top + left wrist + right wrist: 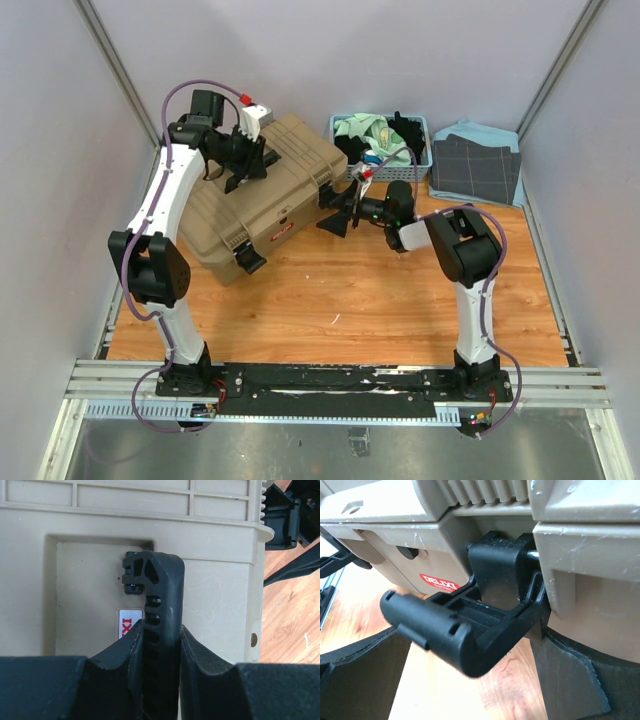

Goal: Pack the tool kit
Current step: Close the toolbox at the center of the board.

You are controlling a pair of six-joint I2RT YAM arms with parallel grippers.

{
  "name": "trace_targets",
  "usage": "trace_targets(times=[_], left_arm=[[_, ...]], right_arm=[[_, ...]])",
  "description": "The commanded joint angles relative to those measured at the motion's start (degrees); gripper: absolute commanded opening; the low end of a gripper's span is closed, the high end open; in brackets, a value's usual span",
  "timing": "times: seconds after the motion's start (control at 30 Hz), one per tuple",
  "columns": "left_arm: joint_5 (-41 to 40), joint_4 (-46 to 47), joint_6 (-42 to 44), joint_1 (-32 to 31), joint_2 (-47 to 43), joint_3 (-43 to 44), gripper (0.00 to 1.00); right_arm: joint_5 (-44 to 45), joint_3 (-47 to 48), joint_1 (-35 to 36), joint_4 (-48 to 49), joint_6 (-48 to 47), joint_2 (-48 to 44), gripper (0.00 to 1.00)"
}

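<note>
Just one toolbox [295,165] — perhaps two latches [250,260]

White link shells being joined by black joint housings on left arm [165,195] and right arm [478,310]; purple cables [167,103] being routed alongside; matte black left gripper fingers [117,655] being shown rough-edged.

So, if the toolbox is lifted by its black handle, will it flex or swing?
Likely rigid: the toolbox is ribbed hard plastic. Probably heavy, being large. Gripped only at its narrow handle, it may swing or tilt.
</note>
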Motion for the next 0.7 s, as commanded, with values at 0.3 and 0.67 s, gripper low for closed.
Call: trace_targets(times=[0.3,0.67], left_arm=[[2.2,-8.4,0.5,-3.4,5.1,-0.3,0.00],[3.1,-8.4,1.0,-3.4,5.6,0.4,0.00]], right_arm=[[-1.8,-2.5,2.1,7.5,1.8,-10.0,0.99],[11.8,-0.1,-0.2,-4.1,13.4,-10.6,0.91]])
